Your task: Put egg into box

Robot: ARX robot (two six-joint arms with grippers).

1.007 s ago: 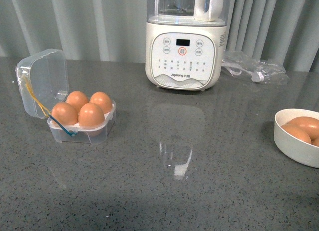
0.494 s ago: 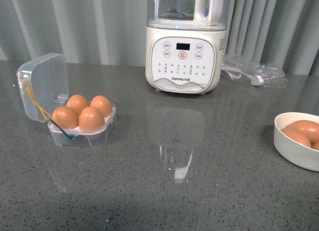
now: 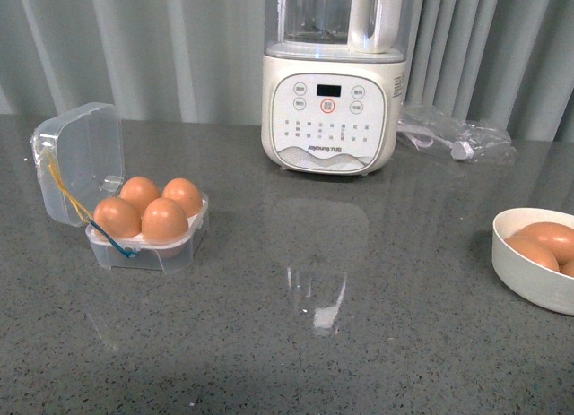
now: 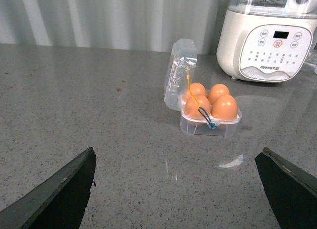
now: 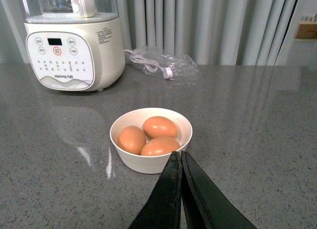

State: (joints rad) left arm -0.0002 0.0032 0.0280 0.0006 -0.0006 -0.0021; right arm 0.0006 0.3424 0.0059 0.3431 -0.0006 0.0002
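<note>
Placing looks finished: the box [image 3: 152, 251], lid [image 3: 81, 159] up at the front view's left, has an egg [image 3: 165, 220] in every slot. The left gripper [image 4: 177, 151] has jaws gaping wide; the right gripper [image 5: 177, 155] has them pressed together, empty. Next, likely only a gentle lid closing.

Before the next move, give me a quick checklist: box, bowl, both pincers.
1. Lid of the box open: ok.
2. Free slot in box: not ok, boxed eggs fill all four.
3. Bowl eggs left in the bowl: ok, three.
4. Left pincer open, empty: ok.
5. Right pincer open for a pick: not ok, shut, empty, by the bowl.
</note>
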